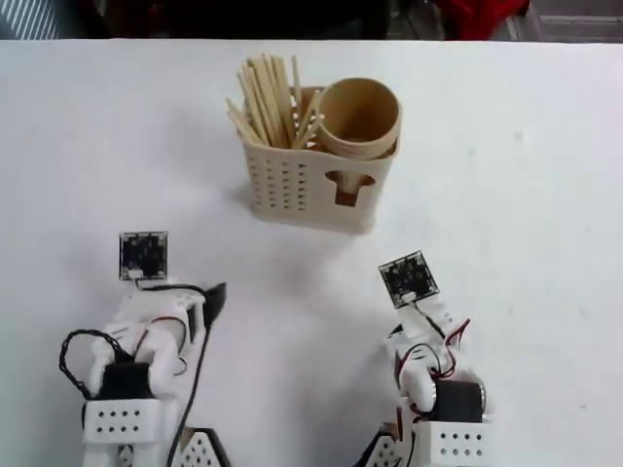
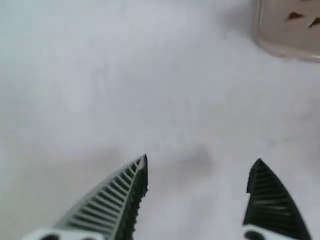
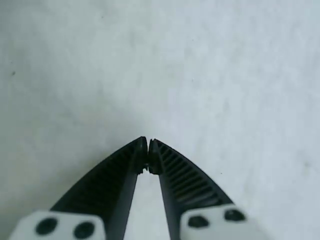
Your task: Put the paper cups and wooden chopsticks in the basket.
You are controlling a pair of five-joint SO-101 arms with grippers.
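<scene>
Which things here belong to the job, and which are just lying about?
Job: basket; wooden chopsticks standing in it; paper cups stacked in it; left hand, open; right hand, shut.
Just there: white table.

One basket (image 1: 307,190). One stack of paper cups (image 1: 358,117), at least two nested rims, exact number unclear. One bundle of wooden chopsticks (image 1: 268,97), well over ten, too crowded to count exactly. Two arms: one left arm (image 1: 136,375), one right arm (image 1: 438,384). One table (image 1: 516,195).
</scene>
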